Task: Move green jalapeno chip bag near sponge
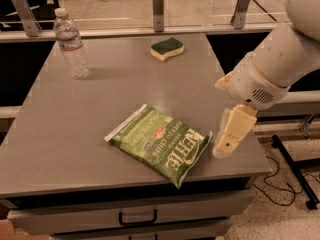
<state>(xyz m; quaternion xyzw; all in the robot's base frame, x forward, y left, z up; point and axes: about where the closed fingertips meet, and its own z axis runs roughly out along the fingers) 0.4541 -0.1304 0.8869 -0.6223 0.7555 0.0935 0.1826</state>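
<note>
so the chip bag (159, 145) lies flat at lower centre of the worktop (75, 134), long axis running upper left to lower right. the pincer (231, 134) hangs just right of it, holding nothing, can't tell how open. the sponge (167, 48) sits well apart, top centre

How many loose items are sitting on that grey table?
3: a clear plastic water bottle at the back left, a green-and-yellow sponge at the back middle, a flat green crinkly chip bag near the front. The robot's hand hovers just right of the bag.
</note>
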